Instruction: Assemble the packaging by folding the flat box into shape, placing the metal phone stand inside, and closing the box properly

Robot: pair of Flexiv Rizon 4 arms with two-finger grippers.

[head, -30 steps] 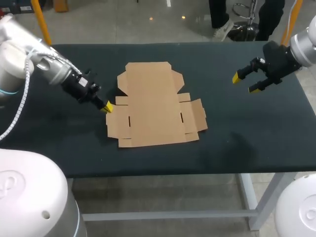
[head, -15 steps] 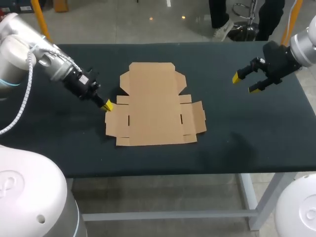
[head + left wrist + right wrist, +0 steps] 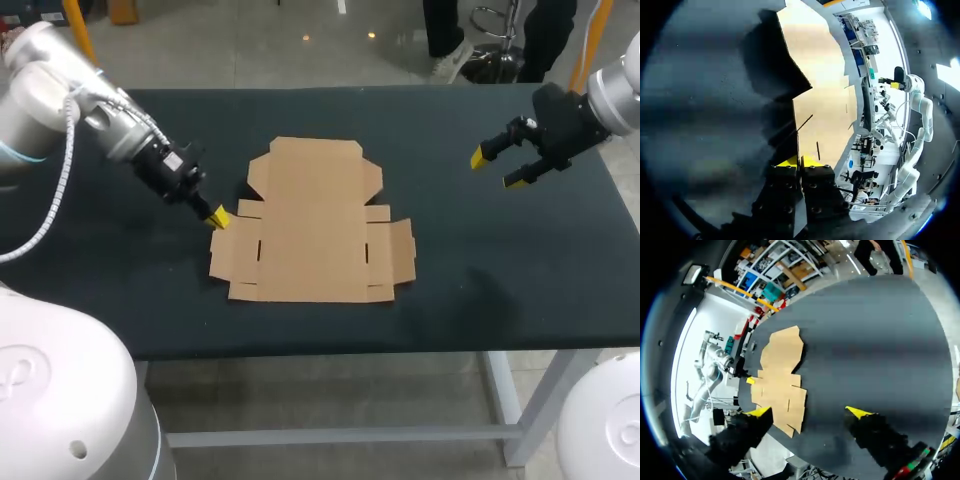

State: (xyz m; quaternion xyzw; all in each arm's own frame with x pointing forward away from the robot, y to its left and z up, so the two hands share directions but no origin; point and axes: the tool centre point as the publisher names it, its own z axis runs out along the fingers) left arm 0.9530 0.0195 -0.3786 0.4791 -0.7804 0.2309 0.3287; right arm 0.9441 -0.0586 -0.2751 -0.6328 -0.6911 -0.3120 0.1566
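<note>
Tightly in left gripper: flat box corner.

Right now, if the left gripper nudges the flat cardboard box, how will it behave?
The flat box looks thin and light, so it would probably slide or pivot on the dark table. Lifted by one edge, its cut flaps would likely droop.

Head: high behind the robot, facing down, far enough to take in the whole table and flat box.
Left wrist: low, close on the box's edge, by the left tool.
Right wrist: raised, distant, past the right tool.
Shared: the box.
</note>
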